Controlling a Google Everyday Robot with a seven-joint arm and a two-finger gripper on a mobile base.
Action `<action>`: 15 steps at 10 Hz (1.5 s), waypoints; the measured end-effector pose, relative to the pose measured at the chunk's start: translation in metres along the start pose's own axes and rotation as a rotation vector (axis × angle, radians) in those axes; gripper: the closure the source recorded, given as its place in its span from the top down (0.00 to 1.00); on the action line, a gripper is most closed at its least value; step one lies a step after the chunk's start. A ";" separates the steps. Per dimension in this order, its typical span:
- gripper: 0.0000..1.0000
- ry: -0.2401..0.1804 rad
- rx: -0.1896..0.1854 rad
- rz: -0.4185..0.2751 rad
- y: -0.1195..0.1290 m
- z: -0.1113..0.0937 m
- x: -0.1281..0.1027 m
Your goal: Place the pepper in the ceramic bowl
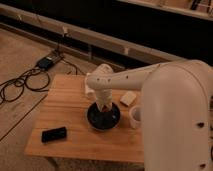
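Note:
The black ceramic bowl sits near the middle of the wooden table. My gripper hangs from the white arm, pointing down right over the bowl, with its tip a little way above the bowl's inside. A small reddish-brown bit shows at the gripper's tip, which may be the pepper, but I cannot make it out for certain. No pepper lies on the bare table.
A flat black device lies at the table's front left. A white cup stands right of the bowl, with a pale block behind it. Cables and a power brick lie on the floor to the left.

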State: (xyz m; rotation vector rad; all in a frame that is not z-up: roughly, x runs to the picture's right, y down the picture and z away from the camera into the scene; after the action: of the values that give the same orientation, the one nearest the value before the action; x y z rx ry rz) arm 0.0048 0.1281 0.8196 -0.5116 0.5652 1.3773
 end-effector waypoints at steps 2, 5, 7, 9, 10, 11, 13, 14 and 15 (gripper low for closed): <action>0.51 0.016 -0.011 -0.007 0.000 0.005 0.010; 0.79 0.047 -0.027 -0.011 -0.003 0.011 0.018; 0.80 0.059 -0.034 -0.011 -0.006 0.012 0.019; 0.80 0.068 -0.041 -0.012 -0.008 0.014 0.018; 0.80 0.070 -0.043 -0.013 -0.008 0.014 0.018; 0.80 0.069 -0.046 -0.012 -0.009 0.014 0.016; 0.80 0.054 -0.060 -0.007 -0.010 0.007 0.010; 0.80 0.046 -0.071 0.000 -0.011 0.003 0.008; 0.80 0.047 -0.071 0.002 -0.012 0.003 0.008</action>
State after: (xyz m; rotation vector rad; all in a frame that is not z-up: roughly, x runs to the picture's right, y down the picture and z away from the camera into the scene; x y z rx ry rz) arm 0.0174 0.1351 0.8169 -0.6026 0.5564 1.3936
